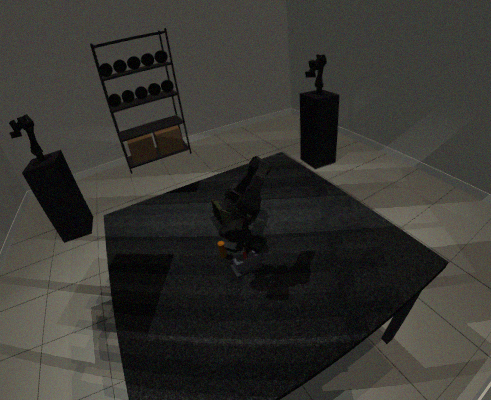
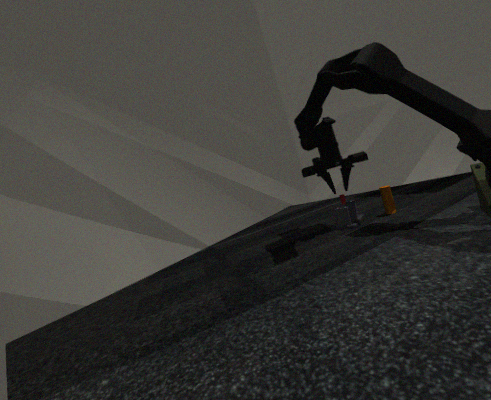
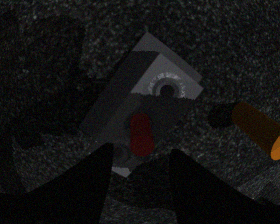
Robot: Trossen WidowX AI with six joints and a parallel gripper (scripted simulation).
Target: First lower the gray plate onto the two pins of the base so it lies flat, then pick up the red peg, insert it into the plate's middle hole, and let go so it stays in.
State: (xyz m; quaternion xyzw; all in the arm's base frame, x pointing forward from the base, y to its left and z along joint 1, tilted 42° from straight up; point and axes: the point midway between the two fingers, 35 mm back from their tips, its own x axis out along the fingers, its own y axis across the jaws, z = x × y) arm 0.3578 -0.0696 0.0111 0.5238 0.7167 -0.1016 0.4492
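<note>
The gray plate [image 3: 146, 80] [image 2: 352, 212] [image 1: 252, 264] sits on the base [image 3: 148, 43], which shows along its edge in the wrist view. It looks flat, though the picture is dark. One ringed end hole shows clearly; the other is in shadow. The red peg [image 3: 142, 135] [image 2: 343, 199] [image 1: 245, 255] stands upright at the plate's middle hole, its upper part sticking out above the plate. How deep it reaches is hidden. My gripper [image 3: 142, 153] [image 2: 341, 191] is open and empty, its fingertips apart just above the peg's top.
An orange cylinder [image 1: 221, 249] [image 2: 388, 200] [image 3: 255, 125] stands upright close beside the plate, on the side toward the arm's mount. The dark table [image 1: 203, 317] [image 2: 178, 317] carries strong shadows. Shelves and two pedestals with arms stand off the table.
</note>
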